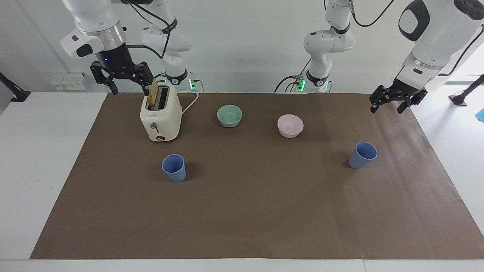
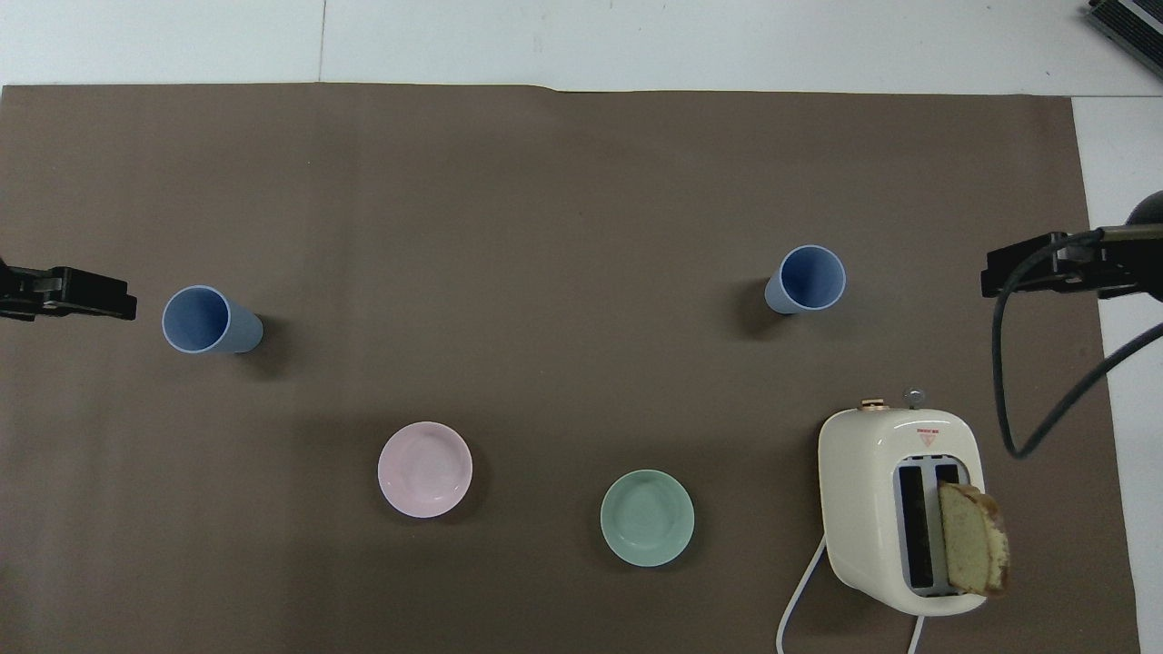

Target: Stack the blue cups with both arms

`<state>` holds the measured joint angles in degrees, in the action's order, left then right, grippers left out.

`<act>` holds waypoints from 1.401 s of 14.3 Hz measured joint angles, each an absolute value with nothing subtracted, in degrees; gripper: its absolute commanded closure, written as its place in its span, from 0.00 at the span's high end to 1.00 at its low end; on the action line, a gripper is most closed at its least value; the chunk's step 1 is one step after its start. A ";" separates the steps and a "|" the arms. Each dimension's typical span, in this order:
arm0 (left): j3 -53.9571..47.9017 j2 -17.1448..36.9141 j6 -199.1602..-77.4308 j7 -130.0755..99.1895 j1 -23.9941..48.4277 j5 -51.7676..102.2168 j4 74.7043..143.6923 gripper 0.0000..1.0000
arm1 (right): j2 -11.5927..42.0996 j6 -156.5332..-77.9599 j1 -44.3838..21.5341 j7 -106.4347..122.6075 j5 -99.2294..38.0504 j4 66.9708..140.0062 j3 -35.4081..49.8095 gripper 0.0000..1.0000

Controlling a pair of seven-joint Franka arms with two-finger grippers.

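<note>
The left gripper (image 1: 393, 102) hangs with jaws spread above the mat's edge, near one blue cup (image 1: 362, 155). It should straddle that cup's rim squarely. The right gripper (image 1: 121, 80), also spread, waits by the toaster (image 1: 160, 115), near the other blue cup (image 1: 174, 167).

Toaster (image 1: 160, 117) holding bread slice (image 1: 152, 97); green bowl (image 1: 229, 115), pink bowl (image 1: 290, 125) alongside.
</note>
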<state>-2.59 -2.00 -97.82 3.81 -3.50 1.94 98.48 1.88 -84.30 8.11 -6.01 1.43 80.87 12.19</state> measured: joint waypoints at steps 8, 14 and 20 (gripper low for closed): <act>-2.39 4.18 -112.41 10.19 -9.49 1.94 106.40 1.00 | 1.88 -84.30 8.11 -6.01 1.43 80.87 12.19 1.00; -2.69 8.85 -122.52 10.19 -9.50 1.94 113.88 1.00 | 1.88 -84.30 8.11 -6.01 1.43 80.87 12.19 1.00; -3.06 8.86 -122.91 9.84 -9.43 1.97 115.74 0.00 | 1.88 -84.30 8.11 -6.01 1.43 80.87 12.19 1.00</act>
<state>-3.06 8.86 -122.91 9.84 -9.43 1.97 115.74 1.88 -84.30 8.11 -6.01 1.43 80.87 12.19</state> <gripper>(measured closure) 0.229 0.000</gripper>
